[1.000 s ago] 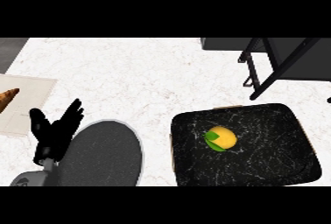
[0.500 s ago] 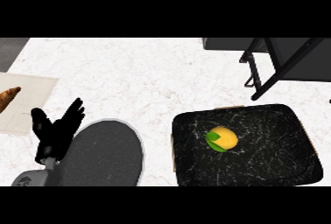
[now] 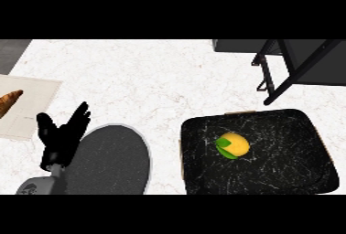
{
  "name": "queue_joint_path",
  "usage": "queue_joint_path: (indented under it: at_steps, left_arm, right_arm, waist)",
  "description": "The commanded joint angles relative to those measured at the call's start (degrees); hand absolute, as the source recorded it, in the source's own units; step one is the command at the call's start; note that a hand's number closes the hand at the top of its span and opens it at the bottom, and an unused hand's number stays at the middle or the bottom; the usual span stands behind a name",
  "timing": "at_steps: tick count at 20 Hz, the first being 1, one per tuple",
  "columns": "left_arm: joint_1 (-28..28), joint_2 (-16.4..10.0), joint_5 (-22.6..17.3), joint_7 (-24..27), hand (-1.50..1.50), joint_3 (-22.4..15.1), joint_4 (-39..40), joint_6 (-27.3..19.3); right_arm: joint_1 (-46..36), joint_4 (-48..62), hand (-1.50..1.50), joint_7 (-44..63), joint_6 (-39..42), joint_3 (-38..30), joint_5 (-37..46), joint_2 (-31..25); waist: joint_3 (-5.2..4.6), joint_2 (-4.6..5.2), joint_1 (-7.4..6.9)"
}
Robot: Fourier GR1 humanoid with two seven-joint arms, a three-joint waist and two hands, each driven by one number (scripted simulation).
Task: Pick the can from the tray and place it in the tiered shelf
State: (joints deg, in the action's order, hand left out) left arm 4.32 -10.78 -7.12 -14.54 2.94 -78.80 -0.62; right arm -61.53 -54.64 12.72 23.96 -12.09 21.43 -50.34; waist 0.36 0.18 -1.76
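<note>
Your left robot hand rests wide open, fingers up, at the grey plate's left edge. The can sits on the tray, well apart.

Left hand: black, matte.
Fingers: black, slim, tapered.
Forearm: grey, rounded, below the fingers.

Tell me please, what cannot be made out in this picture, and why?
Right hand: shows nowhere in the head view.
Tiered shelf: head view, cut off by the top and right edges; its levels are unclear.
Brown food: head view, cut off by the left edge.
Can: head view, label too small.
</note>
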Motion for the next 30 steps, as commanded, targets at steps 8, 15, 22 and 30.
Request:
queue_joint_path:
  at_steps: [8,15,22,30]
  left_arm:
    - [-1.99,1.39,1.10,-2.36,0.00,-1.08,1.00,-0.44]
    - [-1.16,2.06,1.51,0.70,0.00,-0.58,3.39,-0.08]
    - [-0.26,1.35,1.27,-0.50,0.00,-0.14,2.98,0.74]
    - [1.59,-0.74,-0.61,-4.52,0.00,1.90,2.88,1.95]
  right_arm:
    - [-6.59,17.50,1.50,-11.75,-9.13,2.14,7.86,2.80]
    - [-9.49,24.82,1.50,-19.83,-8.48,1.19,8.59,1.56]
    - [-12.01,29.00,1.50,-21.79,-10.00,3.67,13.22,1.06]
    - [-15.92,33.05,-1.50,-13.20,-12.31,-8.71,2.28,1.91]
  waist:
    - [-0.35,0.35,-0.11]
    - [-0.36,0.40,0.07]
    - [-0.36,0.57,-0.16]
    - [-0.35,0.41,0.42]
